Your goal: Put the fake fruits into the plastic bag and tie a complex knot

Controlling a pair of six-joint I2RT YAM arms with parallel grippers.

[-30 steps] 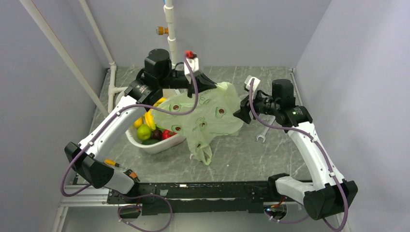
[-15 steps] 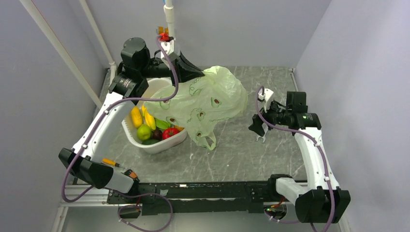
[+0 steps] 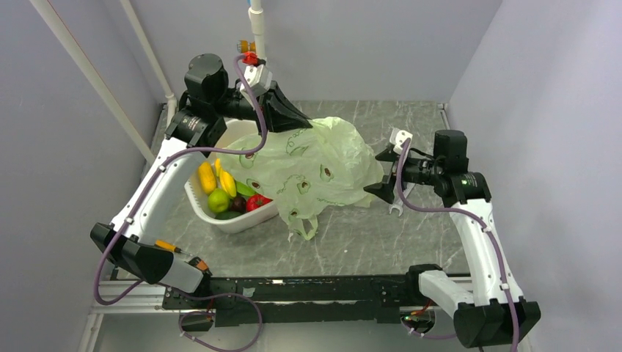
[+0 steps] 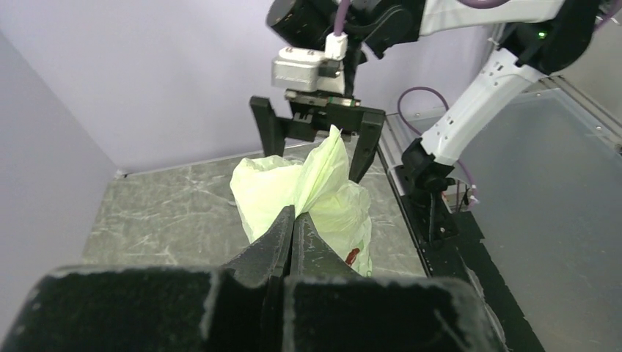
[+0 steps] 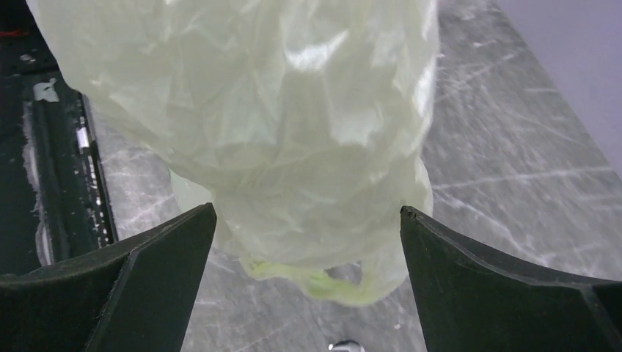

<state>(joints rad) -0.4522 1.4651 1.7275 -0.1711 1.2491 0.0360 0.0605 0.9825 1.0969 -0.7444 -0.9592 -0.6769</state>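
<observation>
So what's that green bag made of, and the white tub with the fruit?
The bag looks like thin, see-through plastic film: it crinkles and light glows through it. The tub seems hard, smooth white plastic, keeping a stiff rim.

table [image 3: 367, 242] grey marbled | white basin [image 3: 236, 224] | wrench [image 3: 397, 206] | plastic bag [image 3: 323, 158]

plastic bag [image 3: 323, 158] held up by left gripper, near table [image 3: 367, 246] open

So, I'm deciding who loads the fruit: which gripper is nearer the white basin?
Left. The left gripper, shut on the plastic bag, hangs by the far rim of the white basin; the right gripper, open, is on the bag's far side from the basin.
</observation>
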